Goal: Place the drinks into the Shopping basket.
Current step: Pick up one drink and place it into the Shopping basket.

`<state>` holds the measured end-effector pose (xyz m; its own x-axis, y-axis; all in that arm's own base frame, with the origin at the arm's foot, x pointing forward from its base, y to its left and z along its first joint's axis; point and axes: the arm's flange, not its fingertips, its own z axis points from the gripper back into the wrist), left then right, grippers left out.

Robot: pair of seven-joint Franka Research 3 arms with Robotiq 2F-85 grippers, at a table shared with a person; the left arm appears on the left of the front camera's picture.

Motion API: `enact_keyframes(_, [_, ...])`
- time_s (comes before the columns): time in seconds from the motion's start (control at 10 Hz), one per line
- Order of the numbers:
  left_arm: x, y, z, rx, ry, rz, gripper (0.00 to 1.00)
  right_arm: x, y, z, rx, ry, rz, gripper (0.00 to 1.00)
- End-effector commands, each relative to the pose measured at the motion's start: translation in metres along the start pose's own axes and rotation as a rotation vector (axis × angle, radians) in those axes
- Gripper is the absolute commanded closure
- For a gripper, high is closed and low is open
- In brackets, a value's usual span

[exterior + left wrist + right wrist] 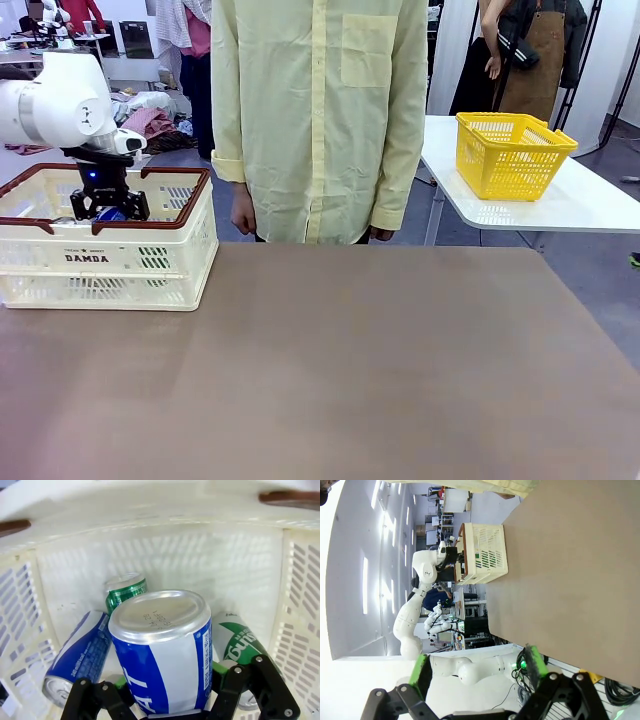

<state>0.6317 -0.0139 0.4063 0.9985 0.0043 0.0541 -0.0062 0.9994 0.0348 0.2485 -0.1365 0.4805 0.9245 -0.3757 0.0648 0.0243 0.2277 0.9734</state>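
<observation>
Blue-and-white can (162,655) sits right at the lens in the left wrist view, lower centre of frame, clamped between the left gripper (170,700) fingers (117,682), green pads pressed on both sides, so closed on it. Can is upright, silver top facing the camera, down inside the Shopping basket (160,560).

Three more drinks lie on the basket floor:
- green can (125,592) behind the held one, upper left of it
- blue can (77,657) on its side at lower left
- green-and-white can (237,642) on its side at lower right

Front view: basket (105,260) stands at the left edge of frame on the brown bench (330,370), left gripper (108,205) reaching down into it. Person in a yellow shirt (320,110) stands at the far side, top centre. Yellow basket (512,152) on a white table, upper right.

Right wrist view: right gripper (477,672) at the bottom of frame, fingers spread wide, nothing between them, beside the bench edge.
</observation>
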Motion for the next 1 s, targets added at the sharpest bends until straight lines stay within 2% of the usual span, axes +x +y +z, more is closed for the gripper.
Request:
enact_keyframes(0.0, [-0.008, 0.010, -0.001, 0.008, -0.040, -0.041, 1.00, 0.001, 0.005, -0.001, 0.018, -0.007, -0.010, 0.00])
enact_keyframes(0.4, [-0.003, 0.018, -0.015, -0.058, 0.004, -0.049, 1.00, 0.001, 0.005, -0.001, 0.018, -0.007, -0.010, 0.00])
enact_keyframes(0.8, [-0.001, 0.021, -0.018, -0.053, 0.033, -0.046, 1.00, 0.001, 0.005, -0.001, 0.018, -0.007, -0.010, 0.00])
enact_keyframes(0.9, [-0.001, 0.021, -0.019, -0.052, 0.039, -0.050, 0.92, 0.001, 0.005, -0.001, 0.018, -0.007, -0.010, 0.00])
